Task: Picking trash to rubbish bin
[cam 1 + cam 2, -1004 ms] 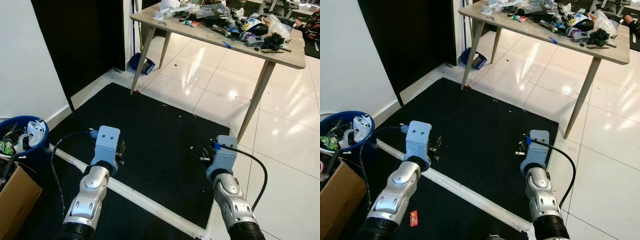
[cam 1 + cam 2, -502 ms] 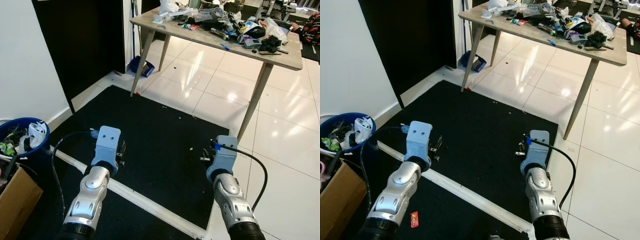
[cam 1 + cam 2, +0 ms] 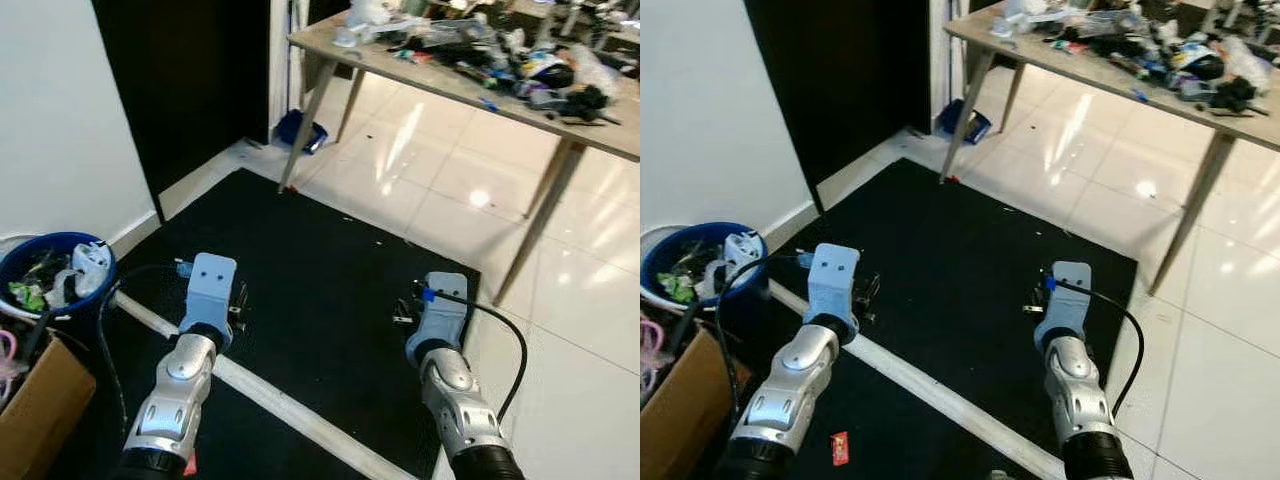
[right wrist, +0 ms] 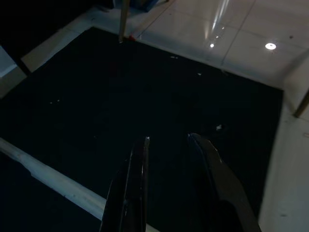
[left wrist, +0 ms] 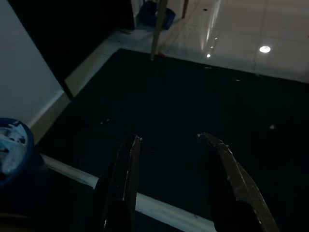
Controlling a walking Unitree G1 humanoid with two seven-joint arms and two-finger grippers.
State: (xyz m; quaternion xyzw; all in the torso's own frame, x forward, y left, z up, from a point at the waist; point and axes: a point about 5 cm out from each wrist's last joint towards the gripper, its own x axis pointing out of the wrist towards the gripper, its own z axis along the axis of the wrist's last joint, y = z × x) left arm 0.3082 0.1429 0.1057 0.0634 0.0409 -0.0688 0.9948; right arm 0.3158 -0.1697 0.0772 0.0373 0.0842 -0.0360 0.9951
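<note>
Trash, small red wrapper (image 3: 840, 447), is lying lower left beside left arm, nearer left gripper (image 5: 174, 145) than right gripper (image 4: 169, 142), both hanging open, empty.

The head camera has swung toward the robot's left. The round blue plastic rubbish bin (image 3: 52, 268) and the brown cardboard box (image 3: 38, 408) now sit further into frame, and a small red wrapper (image 3: 840, 447) shows on the black mat (image 3: 970, 270).
</note>
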